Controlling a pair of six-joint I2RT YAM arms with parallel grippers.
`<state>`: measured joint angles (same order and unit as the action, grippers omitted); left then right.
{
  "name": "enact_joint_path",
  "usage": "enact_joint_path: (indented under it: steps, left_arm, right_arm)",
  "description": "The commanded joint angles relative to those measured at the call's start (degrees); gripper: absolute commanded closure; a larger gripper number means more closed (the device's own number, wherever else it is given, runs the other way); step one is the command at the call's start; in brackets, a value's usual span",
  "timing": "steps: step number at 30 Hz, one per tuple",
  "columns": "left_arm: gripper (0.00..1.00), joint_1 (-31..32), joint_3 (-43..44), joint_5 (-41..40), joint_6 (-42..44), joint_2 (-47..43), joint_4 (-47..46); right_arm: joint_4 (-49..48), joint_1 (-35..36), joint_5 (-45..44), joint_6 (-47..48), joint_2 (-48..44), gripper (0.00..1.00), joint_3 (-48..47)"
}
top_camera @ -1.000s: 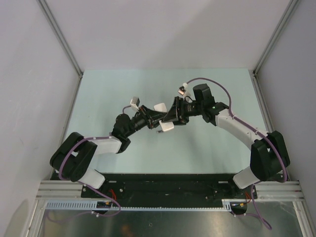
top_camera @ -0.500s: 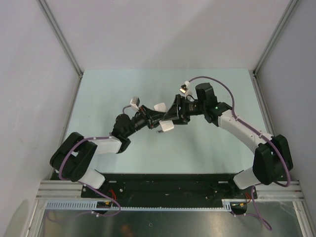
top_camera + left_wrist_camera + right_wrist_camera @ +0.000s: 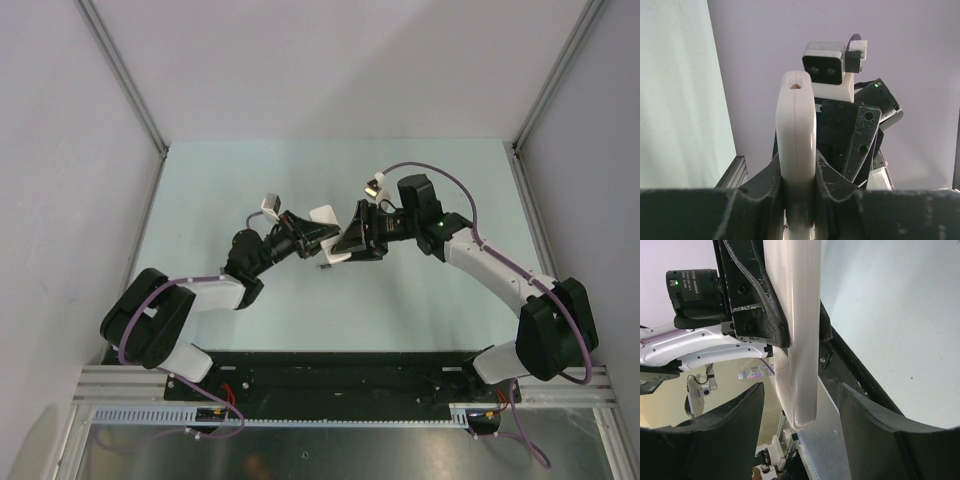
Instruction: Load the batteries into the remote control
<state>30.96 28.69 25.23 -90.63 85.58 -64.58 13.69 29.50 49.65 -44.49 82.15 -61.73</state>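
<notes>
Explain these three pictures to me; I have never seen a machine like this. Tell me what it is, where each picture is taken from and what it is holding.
These are two robot arms bolted at the near edge of a pale green table. The overhead picture looks down from above and behind them. It shows the left arm on the left and the right arm on the right, meeting over the middle of the table. The other two pictures come from a small camera on each wrist, looking along that arm's own jaws. In the left wrist picture, the left jaws are shut on a white remote control, seen edge-on. In the right wrist picture, the same remote stands between the right jaws, which are open with a gap on each side. Batteries show on the table, just below the remote in the overhead picture.
</notes>
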Motion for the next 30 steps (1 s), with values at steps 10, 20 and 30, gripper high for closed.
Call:
enact_joint_path:
  steps: [10,20,30]
  left_arm:
    - [1.0,-0.73,2.6,0.08,-0.6,-3.58,-3.19]
    - [1.0,-0.64,2.69,0.17,-0.6,-4.02,-3.19]
    - [1.0,-0.64,2.69,0.25,-0.69,-3.84,-3.28]
  right_arm:
    - [-9.56,0.21,4.75,-6.12,-1.99,0.43,2.85]
    - [-13.17,0.91,4.93,-9.03,-1.2,0.55,3.55]
    - [-14.92,1.35,4.58,-9.12,-1.03,0.71,3.82]
